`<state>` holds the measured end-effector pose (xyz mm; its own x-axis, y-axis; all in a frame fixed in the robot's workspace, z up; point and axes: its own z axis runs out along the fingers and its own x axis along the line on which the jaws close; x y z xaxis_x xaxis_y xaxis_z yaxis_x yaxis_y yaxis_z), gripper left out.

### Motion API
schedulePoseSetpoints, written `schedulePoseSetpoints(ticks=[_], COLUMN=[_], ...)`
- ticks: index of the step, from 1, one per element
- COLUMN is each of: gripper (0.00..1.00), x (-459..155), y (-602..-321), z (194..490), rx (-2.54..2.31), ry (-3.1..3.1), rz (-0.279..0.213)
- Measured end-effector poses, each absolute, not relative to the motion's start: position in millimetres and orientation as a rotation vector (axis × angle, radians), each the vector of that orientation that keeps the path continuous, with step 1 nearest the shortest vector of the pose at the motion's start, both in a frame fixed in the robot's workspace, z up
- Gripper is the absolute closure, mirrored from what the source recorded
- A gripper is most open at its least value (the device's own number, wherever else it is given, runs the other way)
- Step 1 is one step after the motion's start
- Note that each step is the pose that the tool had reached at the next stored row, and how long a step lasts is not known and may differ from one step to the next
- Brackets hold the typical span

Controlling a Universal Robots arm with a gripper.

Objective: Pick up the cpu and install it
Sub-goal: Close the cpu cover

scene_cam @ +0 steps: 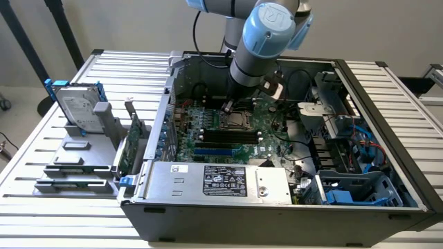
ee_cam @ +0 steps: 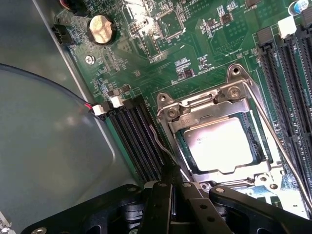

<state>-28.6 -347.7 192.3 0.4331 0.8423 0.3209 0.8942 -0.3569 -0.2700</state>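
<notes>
Jaws [ee_cam: 170, 195] pressed together, empty, above the cpu [ee_cam: 222, 145] seated in its motherboard socket [ee_cam: 170, 113].

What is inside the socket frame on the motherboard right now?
The cpu lies inside the socket frame, its shiny top showing through the opening. The frame's edges cover the chip's rim, and the contacts beneath it are hidden. The shut gripper hangs beside it.

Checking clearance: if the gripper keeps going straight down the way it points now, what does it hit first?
Most likely the socket's metal frame at the edge of the cpu; the shut gripper points just beside the chip. Depth is unclear.
</notes>
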Motion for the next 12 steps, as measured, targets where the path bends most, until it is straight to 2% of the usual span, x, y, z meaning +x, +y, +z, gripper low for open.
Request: schedulePoseSetpoints(ticks=[12], gripper=[0.89], x=[-26.0], y=[-347.7], z=[190.9], rx=[-2.277], ry=[-1.492], rz=[-0.178])
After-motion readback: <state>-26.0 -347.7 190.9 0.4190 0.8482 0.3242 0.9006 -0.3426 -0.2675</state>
